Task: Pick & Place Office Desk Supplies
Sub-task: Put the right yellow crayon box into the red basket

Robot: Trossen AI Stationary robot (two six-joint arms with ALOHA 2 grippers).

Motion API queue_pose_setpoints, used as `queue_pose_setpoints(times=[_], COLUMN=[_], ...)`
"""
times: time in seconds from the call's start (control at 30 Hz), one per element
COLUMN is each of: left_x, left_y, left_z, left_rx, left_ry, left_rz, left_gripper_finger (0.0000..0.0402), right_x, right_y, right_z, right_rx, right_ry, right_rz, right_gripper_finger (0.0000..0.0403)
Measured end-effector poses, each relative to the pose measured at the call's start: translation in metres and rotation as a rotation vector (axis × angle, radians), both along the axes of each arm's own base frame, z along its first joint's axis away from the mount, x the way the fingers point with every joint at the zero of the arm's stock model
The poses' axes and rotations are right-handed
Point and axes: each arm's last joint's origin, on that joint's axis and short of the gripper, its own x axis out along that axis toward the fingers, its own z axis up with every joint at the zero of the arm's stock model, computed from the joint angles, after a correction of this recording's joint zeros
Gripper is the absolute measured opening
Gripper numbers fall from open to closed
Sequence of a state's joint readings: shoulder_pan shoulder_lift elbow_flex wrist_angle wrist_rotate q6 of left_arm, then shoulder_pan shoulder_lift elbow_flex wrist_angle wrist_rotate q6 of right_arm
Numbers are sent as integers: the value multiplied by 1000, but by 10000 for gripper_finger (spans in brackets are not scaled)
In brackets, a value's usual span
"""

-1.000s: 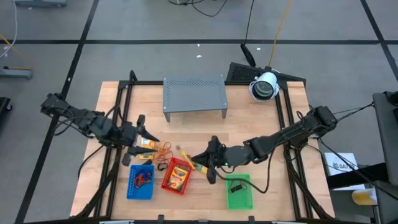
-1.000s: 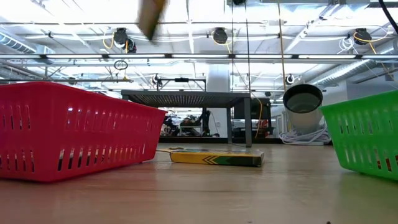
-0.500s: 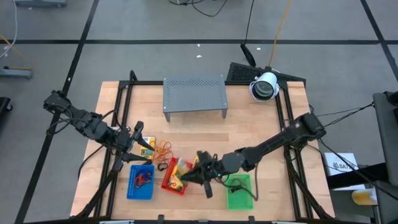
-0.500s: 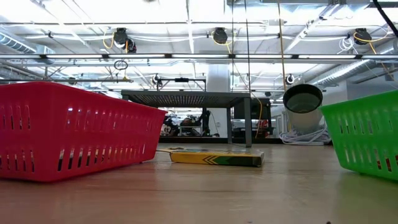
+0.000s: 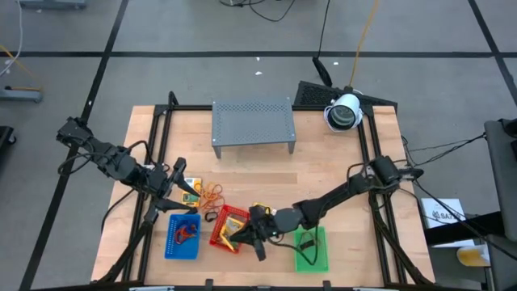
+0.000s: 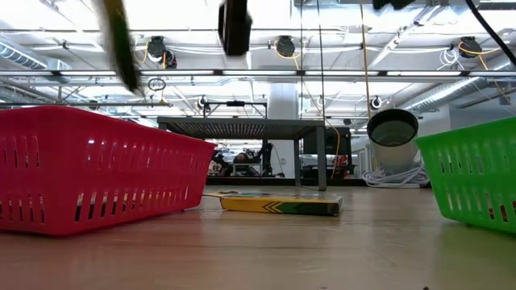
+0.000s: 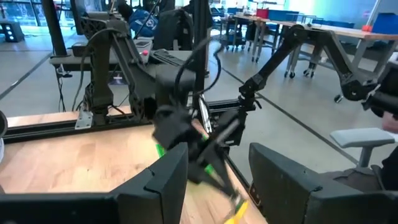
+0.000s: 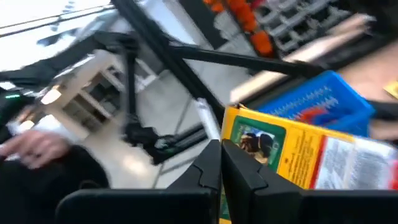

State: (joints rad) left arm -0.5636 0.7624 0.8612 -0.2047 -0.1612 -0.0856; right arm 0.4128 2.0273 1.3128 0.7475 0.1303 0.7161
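While the high view lays out the whole table (image 5: 323, 153), we rely on the right wrist view for the grip itself: the right gripper (image 8: 221, 163) is closed on a yellow packet (image 8: 292, 152) with a green picture panel, its fingers (image 8: 239, 171) pinching one edge. From above, we find that right gripper (image 5: 252, 235) over the red tray (image 5: 216, 234), the packet showing only as a yellow sliver beside it. More packets lie inside this tray. The blue tray (image 5: 171, 246) sits beside it, holding red loops (image 5: 186, 234); the green tray (image 5: 317, 260) lies on the other side.

We place the left gripper (image 5: 179, 179) near the table's left edge, fingers parted and holding nothing, next to orange loops (image 5: 212, 192) and a small packet (image 5: 192, 187) on the wood. Its wrist view confirms the gap between the fingers (image 7: 165, 180).

The low view shows a flat packet (image 6: 278, 205) lying on the table between the red and green trays, with the grey rack (image 6: 242, 125) behind.
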Motion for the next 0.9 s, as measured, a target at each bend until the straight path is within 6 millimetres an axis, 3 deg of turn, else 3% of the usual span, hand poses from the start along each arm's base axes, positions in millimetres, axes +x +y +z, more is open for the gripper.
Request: queue_pose_setpoints(times=[0.2,0.47,0.7,0.9], left_x=[0,0,0,0], left_y=[0,0,0,0], left_z=[0,0,0,0], left_rx=[0,0,0,3], left_ry=[0,0,0,0], left_rz=[0,1,3,3], left_gripper_finger=[182,182,182,182], right_x=[6,6,4,5], right_y=[-1,0,-1,-1], right_z=[-30,-32,-43,-38], right_rx=[22,26,11,45], right_ry=[94,109,233,184], right_rz=[-13,-12,-46,-45], right_gripper_finger=[0,0,0,0])
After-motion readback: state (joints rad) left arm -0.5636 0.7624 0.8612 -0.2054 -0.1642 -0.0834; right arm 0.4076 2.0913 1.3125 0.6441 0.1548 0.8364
